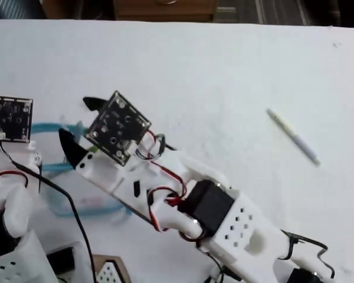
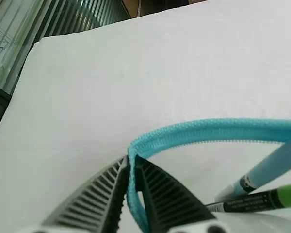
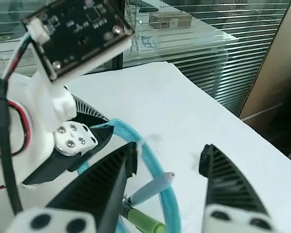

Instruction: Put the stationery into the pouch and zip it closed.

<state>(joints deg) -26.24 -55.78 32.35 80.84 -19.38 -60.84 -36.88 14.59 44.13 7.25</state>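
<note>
With left end effector [image 2: 131,170] pinched tight on the teal rim [image 2: 208,128] of the pouch [image 3: 155,170], seems to hold the mouth open. Hovers with right end effector [image 3: 169,148] spread wide just above that mouth, gripping nothing.

Shows two items already inside (a blue pen [image 3: 153,187] and a green marker [image 3: 145,223], side by side, both pointing out toward the opening). Cannot make out the zip pull from any angle.

Farther off, leaves a third pen [image 1: 292,137] lying alone on the white tabletop [image 1: 224,65], well apart from the pouch and from both arms.

Looks roughly midway, then: part of the stationery in, one piece out, zip not yet drawn. Probably calls for fetching that stray pen with the free right arm, dropping it through the held rim, and only then running the zip shut against the left arm's grip.
</note>
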